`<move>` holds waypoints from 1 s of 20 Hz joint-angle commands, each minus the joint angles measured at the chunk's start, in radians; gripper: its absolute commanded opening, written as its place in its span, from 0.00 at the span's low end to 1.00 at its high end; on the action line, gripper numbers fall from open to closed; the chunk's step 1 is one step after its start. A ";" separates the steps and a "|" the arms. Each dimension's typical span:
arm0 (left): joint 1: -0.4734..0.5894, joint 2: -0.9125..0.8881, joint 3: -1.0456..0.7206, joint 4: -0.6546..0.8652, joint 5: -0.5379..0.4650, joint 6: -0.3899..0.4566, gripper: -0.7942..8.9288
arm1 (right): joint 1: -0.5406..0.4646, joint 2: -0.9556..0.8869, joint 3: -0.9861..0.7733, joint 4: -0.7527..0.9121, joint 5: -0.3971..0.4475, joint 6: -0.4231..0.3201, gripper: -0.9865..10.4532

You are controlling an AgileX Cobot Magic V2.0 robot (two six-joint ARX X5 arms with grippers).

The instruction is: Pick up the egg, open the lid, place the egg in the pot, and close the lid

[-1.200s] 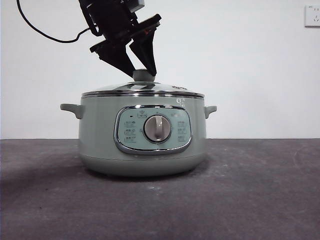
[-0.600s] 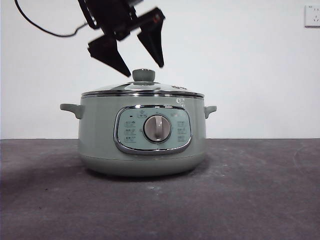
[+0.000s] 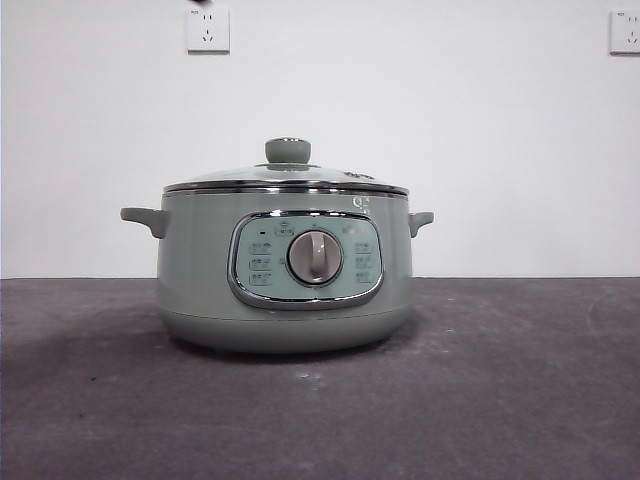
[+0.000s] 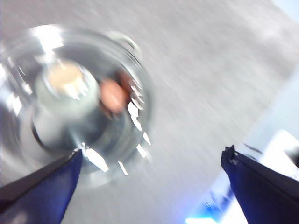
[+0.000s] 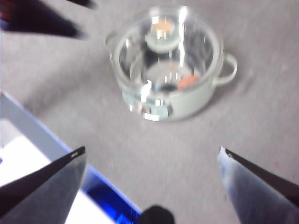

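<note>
1. The pot (image 3: 285, 270) is pale sage green, with a chrome-framed panel (image 3: 306, 259) of lighter blue-green at 6 o'clock on its face.
2. The dial (image 3: 315, 257) is matte silver.
3. The lid (image 3: 286, 178) is clear glass with a shiny steel rim; its knob (image 3: 287, 150) is sage green.
4. The egg (image 5: 188, 81) shows reddish-brown through the glass.
5. The table (image 3: 500, 400) is dark mottled grey.
6. The wall (image 3: 480, 120) is plain white.

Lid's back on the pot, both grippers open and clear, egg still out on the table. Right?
Not the egg: the right wrist view shows it inside the pot, under the glass lid. The rest holds: lid on, left gripper and right gripper open and clear.
</note>
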 commanded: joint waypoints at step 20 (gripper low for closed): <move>-0.003 -0.204 0.005 -0.170 0.003 0.034 0.08 | 0.002 0.008 0.000 -0.020 -0.072 0.043 0.09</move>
